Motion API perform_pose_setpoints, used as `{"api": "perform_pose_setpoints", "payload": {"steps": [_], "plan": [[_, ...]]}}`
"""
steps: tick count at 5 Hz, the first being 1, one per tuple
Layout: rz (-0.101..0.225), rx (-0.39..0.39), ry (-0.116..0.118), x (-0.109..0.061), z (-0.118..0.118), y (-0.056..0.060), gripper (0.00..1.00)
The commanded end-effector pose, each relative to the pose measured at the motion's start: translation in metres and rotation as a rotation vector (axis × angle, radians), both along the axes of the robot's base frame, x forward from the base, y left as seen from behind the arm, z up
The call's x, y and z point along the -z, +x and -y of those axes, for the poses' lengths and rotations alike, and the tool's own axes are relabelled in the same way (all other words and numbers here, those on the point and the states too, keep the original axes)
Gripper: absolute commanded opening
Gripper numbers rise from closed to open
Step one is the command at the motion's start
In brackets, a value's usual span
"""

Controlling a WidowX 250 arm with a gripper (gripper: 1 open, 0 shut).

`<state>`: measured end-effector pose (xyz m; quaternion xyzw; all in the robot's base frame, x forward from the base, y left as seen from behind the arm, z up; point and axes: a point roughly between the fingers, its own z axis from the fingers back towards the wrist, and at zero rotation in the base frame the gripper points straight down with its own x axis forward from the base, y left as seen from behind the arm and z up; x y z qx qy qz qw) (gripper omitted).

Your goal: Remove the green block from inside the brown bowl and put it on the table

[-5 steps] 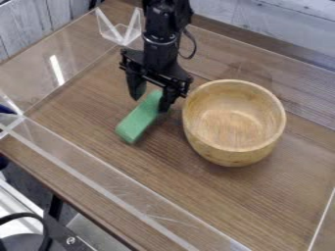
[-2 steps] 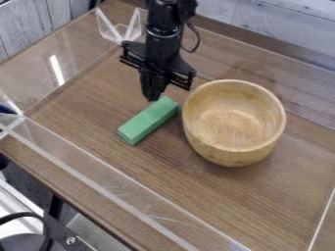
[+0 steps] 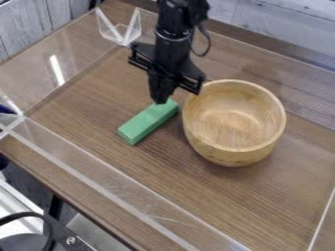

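The green block (image 3: pixel 145 123) lies flat on the table (image 3: pixel 92 108), just left of the brown bowl (image 3: pixel 234 121), which holds nothing I can see. My gripper (image 3: pixel 163 95) hangs pointing down just above the block's far end, beside the bowl's left rim. Its fingers are shut together with nothing between them. The block rests free on the wood, apart from the bowl.
Low clear acrylic walls (image 3: pixel 53 59) edge the tabletop on all sides. A clear bracket-like piece (image 3: pixel 116 27) stands at the back behind the arm. Open wood surface stretches to the left and front of the block.
The jaws, open astride the block's far end a second ago, have shut empty. The block stays on the table. The gripper has shifted slightly right and up.
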<state>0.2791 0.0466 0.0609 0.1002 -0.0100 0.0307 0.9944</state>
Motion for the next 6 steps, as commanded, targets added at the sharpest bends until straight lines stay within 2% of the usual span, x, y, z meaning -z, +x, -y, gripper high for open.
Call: {"api": "perform_pose_setpoints", "payload": {"steps": [1, 2, 3, 4, 5, 6], "plan": [[0.073, 0.041, -0.004, -0.016, 0.021, 0.007, 0.00], [0.070, 0.153, -0.015, -0.018, 0.057, 0.005, 0.00], [0.069, 0.213, 0.005, -0.018, 0.040, -0.001, 0.00], [0.053, 0.183, -0.005, -0.019, 0.020, -0.005, 1.00], [0.042, 0.179, -0.022, -0.020, 0.009, -0.007, 0.00], [0.035, 0.137, -0.009, -0.010, 0.009, -0.004, 0.00]]}}
